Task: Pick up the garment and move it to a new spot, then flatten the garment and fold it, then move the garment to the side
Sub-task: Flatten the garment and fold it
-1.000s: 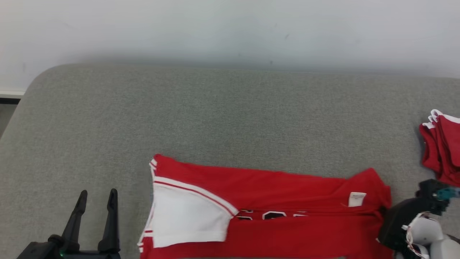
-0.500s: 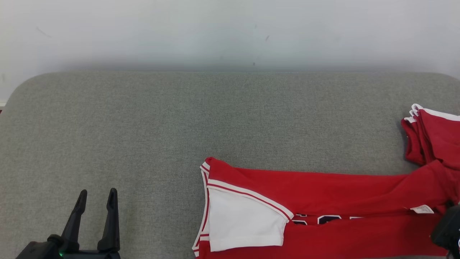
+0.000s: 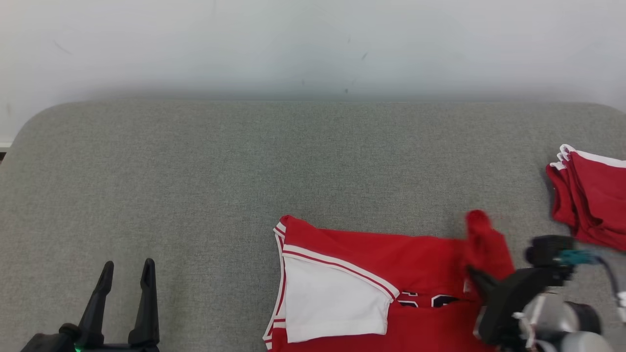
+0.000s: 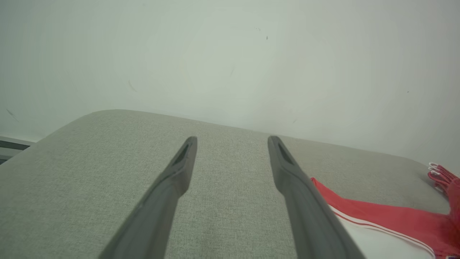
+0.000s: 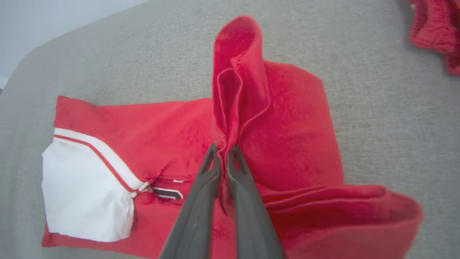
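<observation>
Red garment [image 3: 371,254] lies at the near edge of the grey cushion [image 3: 244,161] in the head view, right of centre, folded into a long band with a white panel [image 3: 332,303] at its left end; its right end is raised in a peak, pinched by the right gripper [image 3: 473,274]; the left gripper [image 3: 127,264] sits at the lower left, well apart from the cloth, jaws spread; a pile [image 3: 592,195] of red cloth with white trim lies at the cushion's right edge, apart from the garment; a pale wall [image 3: 313,44] stands behind.

Left wrist view: the left gripper [image 4: 233,140] has its jaws wide over bare cushion [image 4: 90,162]; the garment [image 4: 377,212] shows past the right-hand finger; the pile [image 4: 444,176] is at the far right.

Right wrist view: the right gripper [image 5: 224,148] has its jaws pressed together on a gathered fold of the garment [image 5: 287,126], which curls up above the tips; the rest lies on the cushion [image 5: 377,108], panel [image 5: 82,201] at the left; the pile [image 5: 435,32] is in the upper right corner.
</observation>
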Motion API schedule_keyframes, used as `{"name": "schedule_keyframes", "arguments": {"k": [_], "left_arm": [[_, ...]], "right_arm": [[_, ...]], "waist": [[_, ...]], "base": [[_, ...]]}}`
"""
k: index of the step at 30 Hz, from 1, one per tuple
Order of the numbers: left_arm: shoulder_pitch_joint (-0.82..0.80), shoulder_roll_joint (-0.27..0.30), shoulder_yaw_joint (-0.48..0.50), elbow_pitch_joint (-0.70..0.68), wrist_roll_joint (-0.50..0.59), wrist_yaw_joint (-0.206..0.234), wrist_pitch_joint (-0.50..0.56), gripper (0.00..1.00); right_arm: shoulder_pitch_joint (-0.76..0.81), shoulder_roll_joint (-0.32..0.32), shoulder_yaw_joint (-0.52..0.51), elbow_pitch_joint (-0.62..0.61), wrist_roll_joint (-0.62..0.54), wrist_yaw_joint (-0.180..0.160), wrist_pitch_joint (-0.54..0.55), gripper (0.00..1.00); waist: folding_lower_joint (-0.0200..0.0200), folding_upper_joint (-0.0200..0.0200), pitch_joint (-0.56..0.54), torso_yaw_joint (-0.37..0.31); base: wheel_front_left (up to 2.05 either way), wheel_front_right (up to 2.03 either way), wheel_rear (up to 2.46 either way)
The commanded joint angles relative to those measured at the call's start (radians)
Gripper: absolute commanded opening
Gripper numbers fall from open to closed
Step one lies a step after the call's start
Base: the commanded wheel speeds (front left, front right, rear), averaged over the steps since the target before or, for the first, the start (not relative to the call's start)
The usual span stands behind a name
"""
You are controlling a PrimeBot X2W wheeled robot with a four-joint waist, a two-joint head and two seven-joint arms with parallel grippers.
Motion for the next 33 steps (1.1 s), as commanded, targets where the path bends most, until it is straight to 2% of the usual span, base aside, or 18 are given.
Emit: {"name": "schedule_keyframes", "arguments": {"k": [1,9,17,22,33], "left_arm": [[0.017,-0.002,-0.001,-0.002,-0.012,-0.003,-0.007,1.00],[-0.010,-0.010,-0.016,0.008,-0.004,-0.005,-0.007,1.00],[-0.034,-0.023,-0.039,0.030,-0.002,-0.011,-0.008,1.00],[-0.049,-0.029,-0.047,0.048,0.000,-0.014,-0.009,1.00],[-0.044,-0.030,-0.055,0.054,0.000,-0.016,-0.009,1.00]], "right_arm": [[-0.007,-0.001,0.049,-0.001,0.013,-0.002,-0.009,0.00],[-0.086,-0.001,0.306,0.082,0.105,-0.002,-0.042,0.00],[-0.211,-0.001,0.469,0.246,0.168,-0.002,-0.100,0.00],[-0.269,-0.001,0.541,0.336,0.196,-0.002,-0.129,0.00],[-0.357,-0.001,0.625,0.480,0.254,-0.002,-0.232,0.00]], "waist": [[-0.0001,-0.0001,0.000,0.001],[-0.0001,-0.0001,0.005,0.025],[-0.0001,-0.0001,0.014,0.063],[-0.0001,-0.0001,0.013,0.082],[-0.0001,-0.0001,0.007,0.108]], "base": [[0.00,0.00,0.00],[0.00,0.00,0.00],[0.00,0.00,0.00],[0.00,0.00,0.00],[0.00,0.00,0.00]]}}
